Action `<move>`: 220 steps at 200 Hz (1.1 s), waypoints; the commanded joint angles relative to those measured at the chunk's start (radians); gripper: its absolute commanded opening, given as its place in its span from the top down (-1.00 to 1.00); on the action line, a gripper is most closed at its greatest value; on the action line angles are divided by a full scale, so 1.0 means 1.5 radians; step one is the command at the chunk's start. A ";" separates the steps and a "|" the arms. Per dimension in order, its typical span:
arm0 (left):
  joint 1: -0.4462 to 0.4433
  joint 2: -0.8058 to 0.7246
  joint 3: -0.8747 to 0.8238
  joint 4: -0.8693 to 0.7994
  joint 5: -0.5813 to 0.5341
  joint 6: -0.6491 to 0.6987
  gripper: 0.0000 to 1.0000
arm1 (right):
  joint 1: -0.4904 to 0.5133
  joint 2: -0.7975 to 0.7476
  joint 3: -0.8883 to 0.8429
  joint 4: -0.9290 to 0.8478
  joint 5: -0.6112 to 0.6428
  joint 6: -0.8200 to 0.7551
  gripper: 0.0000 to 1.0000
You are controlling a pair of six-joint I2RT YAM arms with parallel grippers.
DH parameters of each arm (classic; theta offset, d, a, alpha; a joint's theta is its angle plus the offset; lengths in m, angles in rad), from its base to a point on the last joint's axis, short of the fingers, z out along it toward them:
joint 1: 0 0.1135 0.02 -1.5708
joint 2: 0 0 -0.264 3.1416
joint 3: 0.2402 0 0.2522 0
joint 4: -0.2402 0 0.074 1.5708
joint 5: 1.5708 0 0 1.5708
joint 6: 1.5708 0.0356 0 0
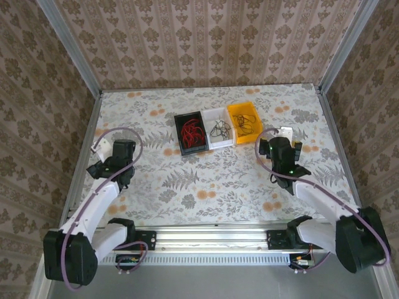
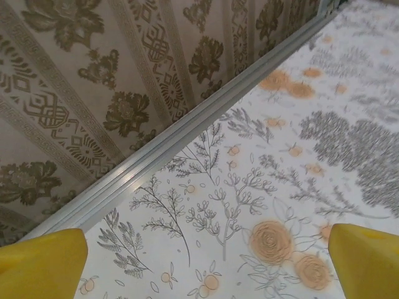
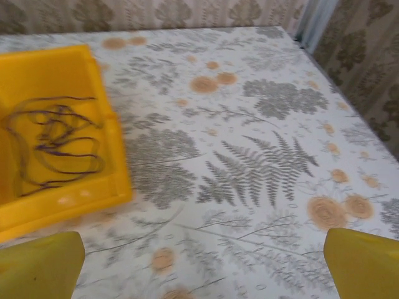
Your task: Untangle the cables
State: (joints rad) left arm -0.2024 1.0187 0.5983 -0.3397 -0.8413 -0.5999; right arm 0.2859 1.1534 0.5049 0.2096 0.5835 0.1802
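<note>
Red cables (image 1: 192, 132) lie in the black bin (image 1: 177, 132), black cables (image 1: 220, 129) in the white bin (image 1: 221, 143), dark cables (image 3: 53, 143) in the yellow bin (image 3: 68, 205). Left gripper (image 2: 206, 265) and right gripper (image 3: 202, 261) both spread wide, holding nothing, over the table (image 1: 206, 180).

Far on the bench (image 1: 206, 180), left bin (image 1: 178, 132), middle bin (image 1: 222, 144) and right bin (image 1: 246, 141) touch in a row, each holding cables (image 1: 192, 132).

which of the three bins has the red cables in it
The black bin, leftmost in the row: its cables are red; the white bin and yellow bin hold dark ones.
</note>
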 commanded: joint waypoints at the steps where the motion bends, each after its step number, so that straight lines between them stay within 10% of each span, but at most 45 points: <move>1: 0.032 0.056 0.005 0.083 0.004 0.085 -1.00 | -0.035 0.076 -0.049 0.235 0.025 -0.038 -1.00; 92: 0.046 0.167 -0.110 0.485 0.043 0.298 -1.00 | -0.191 0.255 -0.069 0.452 -0.354 -0.088 -1.00; 151: 0.127 0.270 -0.194 0.846 0.163 0.301 -1.00 | -0.190 0.252 -0.069 0.438 -0.348 -0.087 -1.00; 176: 0.117 0.262 -0.189 0.825 0.185 0.312 -1.00 | -0.179 0.249 -0.069 0.431 -0.325 -0.094 -1.00; 220: 0.092 0.372 -0.160 0.919 0.448 0.458 -1.00 | -0.174 0.250 -0.067 0.430 -0.315 -0.097 -1.00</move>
State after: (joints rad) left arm -0.0212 1.4380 0.3256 0.8394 -0.4278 -0.0967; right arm 0.0208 1.5272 0.4084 0.8284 0.0994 0.0360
